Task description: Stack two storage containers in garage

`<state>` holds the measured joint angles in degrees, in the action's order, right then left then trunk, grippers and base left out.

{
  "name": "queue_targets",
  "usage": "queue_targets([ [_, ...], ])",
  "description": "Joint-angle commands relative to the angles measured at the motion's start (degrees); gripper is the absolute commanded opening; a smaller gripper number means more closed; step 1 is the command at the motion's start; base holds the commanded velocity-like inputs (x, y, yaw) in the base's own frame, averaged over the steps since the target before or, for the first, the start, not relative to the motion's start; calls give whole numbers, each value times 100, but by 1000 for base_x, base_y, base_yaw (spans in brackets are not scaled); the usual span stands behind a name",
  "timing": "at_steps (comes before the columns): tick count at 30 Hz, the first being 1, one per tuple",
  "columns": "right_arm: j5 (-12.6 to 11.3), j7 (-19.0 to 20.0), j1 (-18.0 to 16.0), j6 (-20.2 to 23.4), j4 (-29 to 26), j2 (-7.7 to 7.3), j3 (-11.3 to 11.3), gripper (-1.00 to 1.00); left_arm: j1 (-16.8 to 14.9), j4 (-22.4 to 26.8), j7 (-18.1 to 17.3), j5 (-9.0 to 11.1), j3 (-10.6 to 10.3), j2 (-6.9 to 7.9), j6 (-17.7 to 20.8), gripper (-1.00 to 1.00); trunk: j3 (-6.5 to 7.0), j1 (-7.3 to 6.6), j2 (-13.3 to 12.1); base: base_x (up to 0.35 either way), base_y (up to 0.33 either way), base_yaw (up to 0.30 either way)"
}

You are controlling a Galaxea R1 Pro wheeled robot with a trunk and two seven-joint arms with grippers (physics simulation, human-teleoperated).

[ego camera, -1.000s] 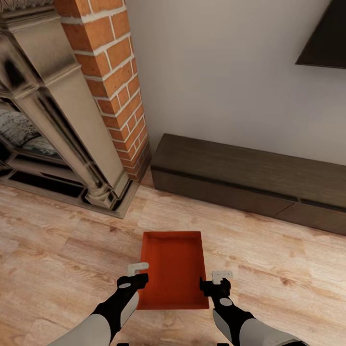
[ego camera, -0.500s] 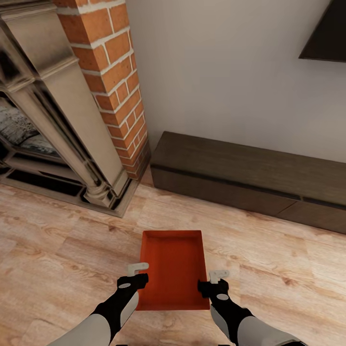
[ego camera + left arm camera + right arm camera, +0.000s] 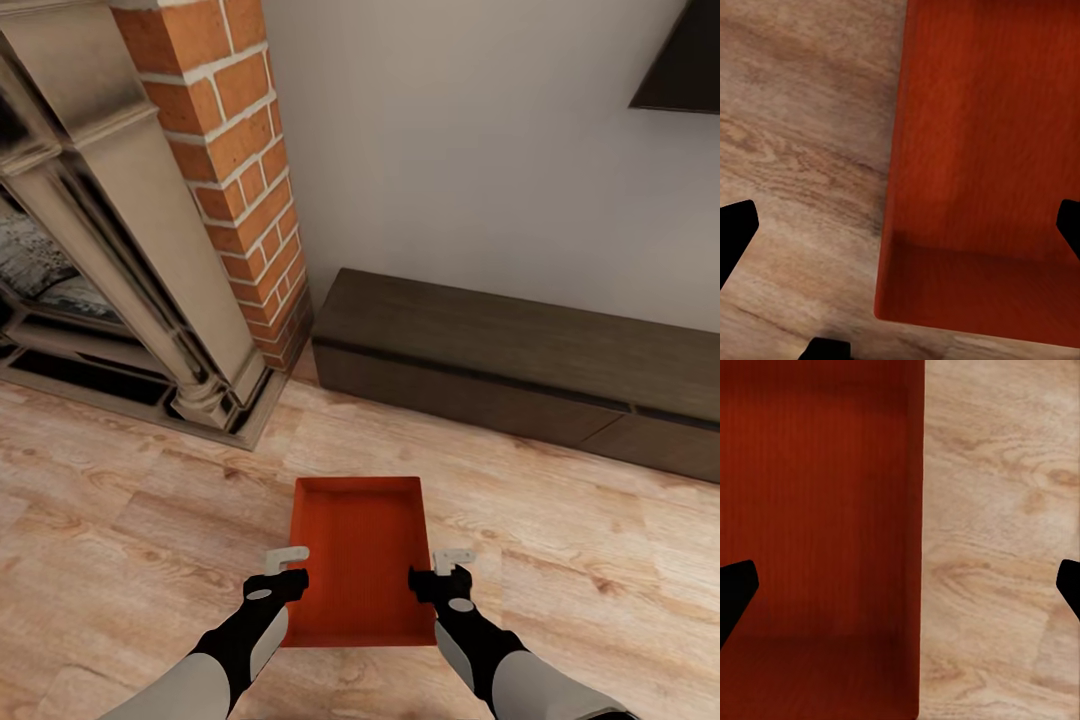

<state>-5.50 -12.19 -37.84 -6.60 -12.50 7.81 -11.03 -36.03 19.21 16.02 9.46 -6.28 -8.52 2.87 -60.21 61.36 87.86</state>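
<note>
On the light wood plank floor (image 3: 120, 520) of the living room, we stand facing a white wall, and we describe things from left to right around our grippers.

Far to the left of our left gripper (image 3: 287, 563) rises a stone fireplace surround (image 3: 110, 230) with a red brick column (image 3: 245, 150) beside it.

Our left gripper hangs at the left long wall of a red-orange rectangular storage container with low thin walls (image 3: 358, 560). In the left wrist view, its dark fingertips (image 3: 736, 232) are spread wide, one over bare planks and one over the container's flat bottom (image 3: 982, 150), so the wall lies between them. We cannot tell whether they touch it; nothing is pinched.

The container lies flat on the planks between our two grippers, its short end nearest us. We judge the arms flank it so each can clamp one side wall for a level, two-handed lift.

Our right gripper (image 3: 452, 567) mirrors this at the right long wall. In the right wrist view, its fingertips (image 3: 736, 592) are also spread wide, straddling the wall (image 3: 921, 540) without gripping.

Beyond and to the right of that gripper, a long low dark wooden cabinet (image 3: 520, 365) runs along the wall.
</note>
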Motion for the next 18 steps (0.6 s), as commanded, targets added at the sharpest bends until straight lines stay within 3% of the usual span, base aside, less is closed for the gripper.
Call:
queue_targets([
  [1, -58, -28, -4, -24, 0, -1, -48, 100, 0, 12, 42, 54, -51, 3, 30, 100, -21, 22, 43, 0, 0, 0],
  [5, -41, -24, -4, -33, -18, 2, -51, 100, 0, 10, 42, 31, -61, 2, 33, 100, -93, 110, 204, 0, 0, 0],
  [18, 3, -28, -4, -67, -24, 1, -76, 100, 0, 53, 42, 3, -105, 15, 65, 100, -93, 110, 204, 0, 0, 0],
])
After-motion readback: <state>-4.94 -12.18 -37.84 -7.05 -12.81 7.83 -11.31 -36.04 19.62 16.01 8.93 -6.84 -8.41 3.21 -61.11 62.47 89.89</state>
